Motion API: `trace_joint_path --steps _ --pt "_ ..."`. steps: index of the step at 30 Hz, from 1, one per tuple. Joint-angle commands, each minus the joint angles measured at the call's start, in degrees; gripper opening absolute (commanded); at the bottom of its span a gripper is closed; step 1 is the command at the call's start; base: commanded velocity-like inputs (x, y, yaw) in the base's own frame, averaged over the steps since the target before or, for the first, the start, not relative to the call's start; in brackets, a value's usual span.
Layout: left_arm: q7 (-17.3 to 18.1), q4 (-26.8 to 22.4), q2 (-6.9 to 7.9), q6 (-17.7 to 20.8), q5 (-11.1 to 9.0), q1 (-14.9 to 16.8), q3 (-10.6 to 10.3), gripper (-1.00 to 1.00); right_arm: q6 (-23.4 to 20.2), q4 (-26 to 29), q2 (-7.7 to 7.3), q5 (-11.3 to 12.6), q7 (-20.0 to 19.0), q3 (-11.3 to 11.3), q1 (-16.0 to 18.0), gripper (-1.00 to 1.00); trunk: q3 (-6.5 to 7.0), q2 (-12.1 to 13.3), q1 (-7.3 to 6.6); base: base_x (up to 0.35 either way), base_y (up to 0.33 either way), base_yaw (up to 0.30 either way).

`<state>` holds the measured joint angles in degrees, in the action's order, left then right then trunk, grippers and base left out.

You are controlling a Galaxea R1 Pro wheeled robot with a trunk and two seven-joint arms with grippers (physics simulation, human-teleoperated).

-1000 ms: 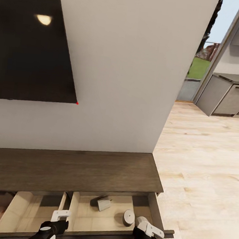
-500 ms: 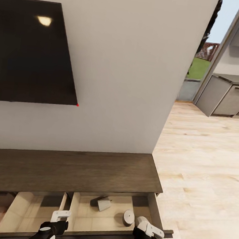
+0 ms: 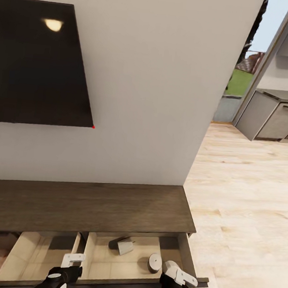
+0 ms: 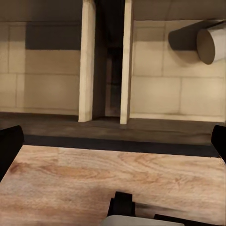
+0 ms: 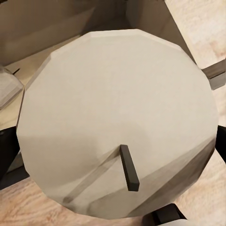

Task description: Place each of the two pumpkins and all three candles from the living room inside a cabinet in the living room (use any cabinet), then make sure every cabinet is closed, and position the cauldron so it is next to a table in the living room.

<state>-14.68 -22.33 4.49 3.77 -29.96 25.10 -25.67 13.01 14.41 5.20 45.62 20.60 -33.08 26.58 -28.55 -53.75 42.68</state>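
Observation:
The long dark-brown cabinet (image 3: 89, 204) stands under the wall with two beige drawers pulled out. In the right drawer (image 3: 104, 264) one pale candle (image 3: 125, 246) lies tipped over and another candle (image 3: 154, 262) stands upright. My right gripper (image 3: 175, 278) hangs over that drawer's front right corner, shut on a third candle (image 5: 117, 113) whose dark wick (image 5: 128, 167) faces the right wrist camera. My left gripper (image 3: 72, 263) is open and empty above the front edge, by the divider (image 4: 87, 61) between the drawers. The pumpkins are out of view.
A black TV (image 3: 37, 62) hangs on the white wall above the cabinet. To the right lies pale wood floor (image 3: 243, 207), leading to grey kitchen cupboards (image 3: 275, 115) and a doorway to the outside.
The head view has tipped slightly, so the TV sits a little lower in the picture. Grippers, drawers and candles keep their places.

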Motion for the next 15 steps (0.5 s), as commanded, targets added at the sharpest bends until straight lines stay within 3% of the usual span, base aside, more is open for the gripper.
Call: trace_joint_path --steps 1,4,7,10,15 --pt "-0.4 -0.4 0.16 0.42 -0.36 0.02 -0.29 1.0 0.35 0.0 -0.01 0.7 0.23 -0.5 0.05 -1.0 -0.06 -0.04 0.01 0.033 0.0 0.0" --pt "0.73 -0.72 0.48 1.68 -0.42 0.03 -0.19 1.0 0.35 0.0 -0.01 0.7 0.23 -0.5 0.05 -1.0 -0.06 -0.04 0.01 0.015 0.0 0.0" --pt "3.13 -1.82 0.68 7.33 -0.36 0.03 -0.24 1.0 0.34 0.04 -0.01 0.7 0.23 -0.5 0.05 -1.0 -0.06 -0.04 0.01 0.004 0.0 0.0" --pt "6.44 -11.0 1.05 22.02 -0.25 0.04 -0.1 1.0 0.31 0.08 -0.01 0.7 0.23 -0.5 0.05 -1.0 -0.06 -0.04 0.01 0.001 0.0 0.0" --pt "7.51 -28.95 2.07 43.47 -0.23 0.04 0.23 1.0 0.27 0.09 -0.01 0.7 0.23 -0.54 0.05 -1.0 -0.06 -0.04 0.01 0.0 0.0 0.0"
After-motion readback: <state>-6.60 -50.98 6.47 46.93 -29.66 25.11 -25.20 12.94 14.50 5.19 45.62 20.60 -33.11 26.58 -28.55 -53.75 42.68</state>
